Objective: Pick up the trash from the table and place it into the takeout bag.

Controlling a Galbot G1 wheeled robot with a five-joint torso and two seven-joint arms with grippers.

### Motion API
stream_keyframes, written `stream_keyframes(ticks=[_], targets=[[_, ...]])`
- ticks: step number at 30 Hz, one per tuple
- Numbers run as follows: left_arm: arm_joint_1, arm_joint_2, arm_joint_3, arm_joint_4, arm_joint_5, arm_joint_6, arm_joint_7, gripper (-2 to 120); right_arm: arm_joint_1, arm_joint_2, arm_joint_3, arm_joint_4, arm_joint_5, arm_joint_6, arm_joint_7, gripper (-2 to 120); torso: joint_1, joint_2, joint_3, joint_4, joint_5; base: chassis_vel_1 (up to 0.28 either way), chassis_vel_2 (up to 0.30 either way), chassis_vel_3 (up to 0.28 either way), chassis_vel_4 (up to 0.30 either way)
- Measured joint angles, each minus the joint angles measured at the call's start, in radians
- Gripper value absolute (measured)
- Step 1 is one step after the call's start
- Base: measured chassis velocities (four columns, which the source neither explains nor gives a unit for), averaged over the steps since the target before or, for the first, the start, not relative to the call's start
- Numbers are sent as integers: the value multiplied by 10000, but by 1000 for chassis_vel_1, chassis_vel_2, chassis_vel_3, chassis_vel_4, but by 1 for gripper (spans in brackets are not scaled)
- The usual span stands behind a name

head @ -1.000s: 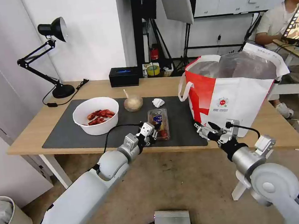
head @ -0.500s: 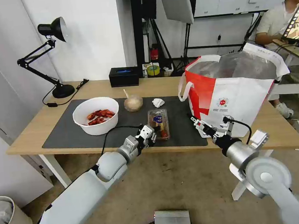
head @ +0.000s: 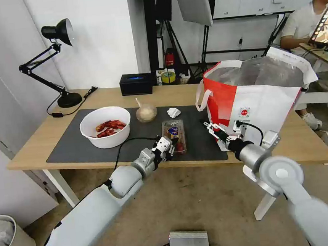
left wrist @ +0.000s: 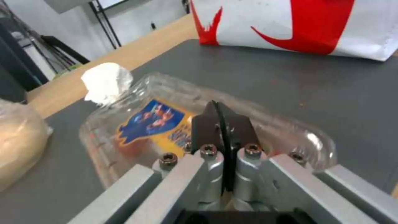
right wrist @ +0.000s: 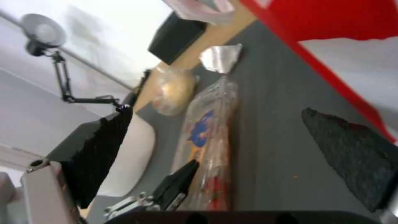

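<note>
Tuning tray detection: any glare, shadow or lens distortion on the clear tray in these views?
Head view: wide-angle bending leans the walls at the edges; the clear tray is evenly lit, with little glare. Left wrist view: white highlights run along the tray's curved rim; the left gripper, jaws shut, covers its near part. Right wrist view: pale reflections streak the tray's lid.

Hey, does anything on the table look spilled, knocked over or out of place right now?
Nothing stands out. The bowl, sauce cup, tissue and clear tray sit on the mat, and the bag stands upright.
</note>
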Motion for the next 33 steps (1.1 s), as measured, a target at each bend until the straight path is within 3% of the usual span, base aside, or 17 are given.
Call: stream_keyframes(ticks=[13,33], targets=[[-41,-74,145,68,10,-52,-23,0,1291,754,-830,-1387,-64,-617,398,100,0,0,0,4,0,0,0,0,0],[160,-115,-102,-136,10,-106,-52,0,2226,1109,-1503,-2223,-100,-1060,876,100,-1,1,-1,2,0,0,0,0,0]])
